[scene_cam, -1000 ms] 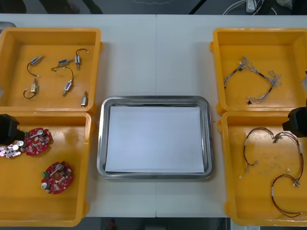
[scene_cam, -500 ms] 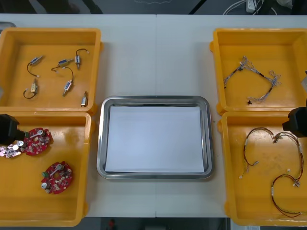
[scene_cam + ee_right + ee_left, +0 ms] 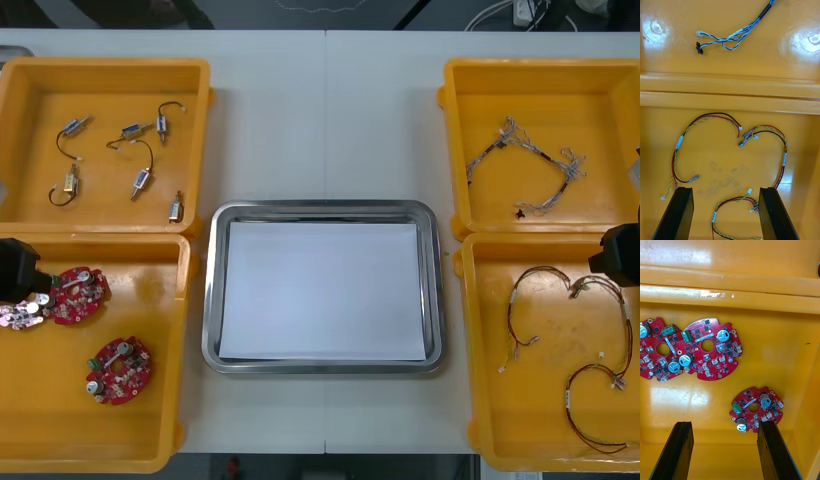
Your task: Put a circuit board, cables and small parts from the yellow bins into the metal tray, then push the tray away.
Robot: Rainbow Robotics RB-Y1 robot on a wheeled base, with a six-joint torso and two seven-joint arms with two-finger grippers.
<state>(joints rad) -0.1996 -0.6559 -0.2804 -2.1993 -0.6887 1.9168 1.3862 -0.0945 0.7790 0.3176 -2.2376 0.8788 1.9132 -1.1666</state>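
The metal tray lies in the middle of the counter, white inside, with two yellow bins on each side of it. Three round red circuit boards lie on the floor of the near-left bin: two touch edge to edge, and the third sits apart from them, nearer the tray. The far-left bin holds scattered small metal parts, some of them with short black leads. The twisted blue and white cable lies in the far-right bin, and red and yellow cables curl across the near-right bin.

The left gripper hangs over the outer side of the near-left bin, pointing down at the boards. Its fingers stand apart with nothing between them, and the lone board lies just beyond the tip of one of them. The right gripper hovers over the outer far corner of the near-right bin, also facing down, fingers apart and gripping nothing. One looped end of a red and yellow cable lies on the bin floor between them.
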